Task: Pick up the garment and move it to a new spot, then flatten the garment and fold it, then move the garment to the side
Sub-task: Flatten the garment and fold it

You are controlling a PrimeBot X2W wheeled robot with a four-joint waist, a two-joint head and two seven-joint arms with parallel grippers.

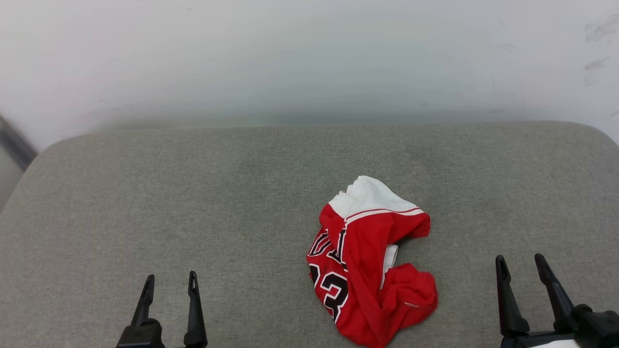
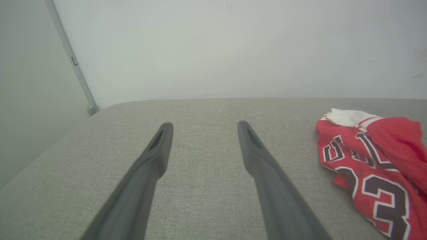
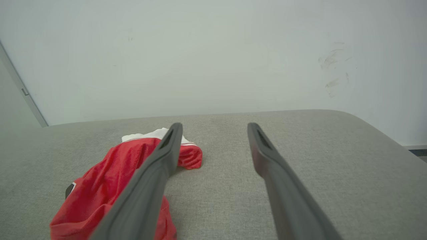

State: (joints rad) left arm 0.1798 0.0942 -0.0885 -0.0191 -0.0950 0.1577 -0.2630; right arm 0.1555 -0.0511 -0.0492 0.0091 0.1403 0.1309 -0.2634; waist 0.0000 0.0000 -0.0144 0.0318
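**A:** Where's the shirt (image 1: 367,270) sitting?

**B:** Crumpled in a heap on the grey counter (image 1: 145,193), right of the middle and close to the near edge. The white sleeve points toward the wall (image 1: 309,58), and the side with the 23 faces left. It's not lifted yet.

**A:** And the arms?

**B:** Both are held well above the counter, empty. The left jaws are spread wide and well apart from the shirt. The right jaws are also wide and near it, just off its right side.

**A:** So what worries you?

**B:** Mostly the heap itself. The layers are bunched over each other, so a pinch could catch several folds at once. Then it would come up as a ball and be hard to spread flat. A pinch on only a loose top wrinkle might slip out halfway through the move.

**A:** Anything about the surface?

**B:** It looks cloth-covered. Fingertips pressed down hard could snag that cover along with the shirt.

**A:** And the edge?

**B:** The bottom of the heap lies right by the near edge. A careless sideways drag could pull part of it over and off.
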